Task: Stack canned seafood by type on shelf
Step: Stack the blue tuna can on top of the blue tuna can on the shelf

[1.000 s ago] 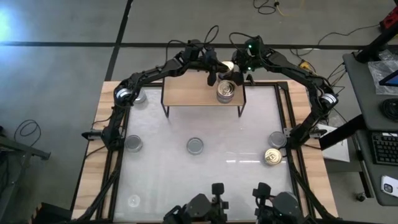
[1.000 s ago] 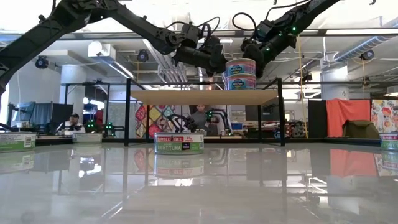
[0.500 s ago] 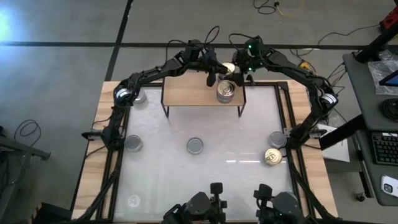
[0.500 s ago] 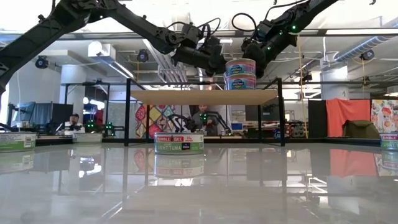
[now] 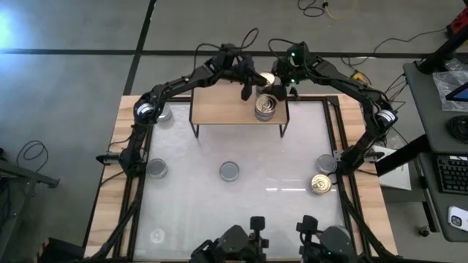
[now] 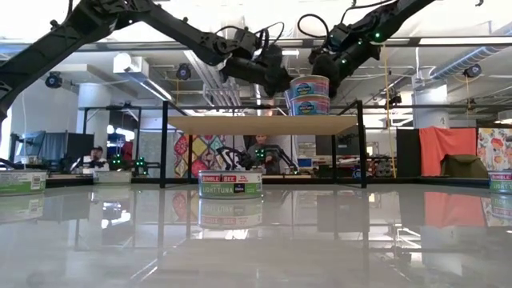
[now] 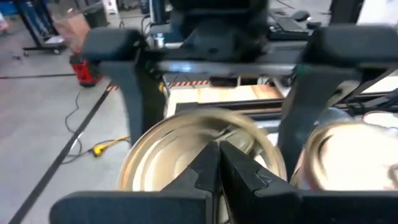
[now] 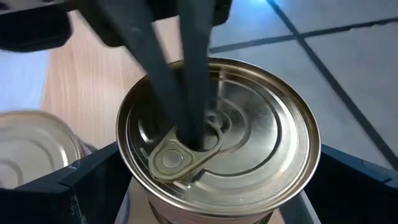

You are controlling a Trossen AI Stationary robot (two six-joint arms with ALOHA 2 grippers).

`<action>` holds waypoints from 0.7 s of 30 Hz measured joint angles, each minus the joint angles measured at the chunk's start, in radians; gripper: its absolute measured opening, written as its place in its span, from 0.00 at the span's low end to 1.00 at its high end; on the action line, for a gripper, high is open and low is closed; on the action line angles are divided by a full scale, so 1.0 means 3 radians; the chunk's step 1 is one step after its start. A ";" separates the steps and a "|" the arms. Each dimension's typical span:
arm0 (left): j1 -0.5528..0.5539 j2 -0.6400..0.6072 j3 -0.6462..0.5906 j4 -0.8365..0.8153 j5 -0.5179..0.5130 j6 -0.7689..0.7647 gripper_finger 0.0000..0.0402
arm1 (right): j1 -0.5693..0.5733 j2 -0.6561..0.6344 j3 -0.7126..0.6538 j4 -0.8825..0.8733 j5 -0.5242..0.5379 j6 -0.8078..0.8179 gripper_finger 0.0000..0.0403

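A gold-topped tin (image 5: 268, 79) is being settled at the far right corner of the shelf (image 5: 219, 109), just behind a silver-topped stack (image 5: 265, 107) that the low view shows as two tins, one on the other. The right hand (image 8: 205, 205) straddles this gold tin, its fingers spread wide on either side of the tin's body; whether they press the wall or stand just clear of it I cannot tell. The left hand (image 7: 217, 168) has its fingers pressed together, and their tips rest on the tin's lid beside the pull tab (image 8: 177, 155), as though steadying it from above. The step in hand looks like the release of a placed tin. The next move would call for the left hand to lift straight up off the lid and the right hand to draw away without dragging the tin or knocking the stack next to it. Other tins lie on the tabletop (image 5: 256, 208): a gold one (image 5: 319, 184) near the right edge with a silver one (image 5: 326, 164) beside it, and further silver ones at the centre (image 5: 229, 171) and left (image 5: 157, 169).
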 joint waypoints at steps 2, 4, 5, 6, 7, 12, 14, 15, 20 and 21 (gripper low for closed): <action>-0.0008 0.0000 0.0080 -0.0060 0.0046 0.0037 0.00 | 0.0000 -0.0002 0.0000 0.0032 -0.0005 0.0032 0.99; -0.0011 0.0000 0.0108 -0.0067 0.0058 0.0043 0.00 | -0.0001 -0.0003 -0.0005 0.0016 -0.0002 0.0028 0.99; -0.0014 0.0001 0.0108 -0.0074 0.0058 0.0043 0.00 | -0.0001 -0.0003 -0.0012 0.0010 0.0002 0.0008 0.99; -0.0017 0.0005 0.0095 -0.0068 0.0057 0.0044 0.00 | -0.0001 -0.0003 -0.0017 0.0006 0.0005 -0.0003 0.99; -0.0023 0.0005 0.0069 -0.0062 0.0055 0.0048 0.00 | -0.0001 -0.0003 -0.0020 0.0010 0.0006 -0.0018 0.99; -0.0036 0.0005 -0.0030 -0.0056 0.0044 0.0078 0.00 | -0.0001 -0.0001 -0.0033 -0.0020 0.0010 -0.0107 0.99; -0.0035 0.0005 -0.0043 -0.0057 0.0044 0.0078 0.00 | -0.0001 0.0000 -0.0033 -0.0016 0.0012 -0.0113 0.99; -0.0035 0.0004 -0.0046 -0.0061 0.0045 0.0078 0.00 | -0.0001 0.0000 -0.0033 -0.0017 0.0014 -0.0114 0.99; -0.0030 -0.0003 -0.0048 -0.0202 0.0043 0.0091 0.00 | 0.0000 0.0000 -0.0033 -0.0114 0.0003 -0.0145 0.99; -0.0030 -0.0006 -0.0048 -0.0231 0.0041 0.0109 0.00 | 0.0000 0.0000 -0.0033 -0.0137 0.0000 -0.0145 0.99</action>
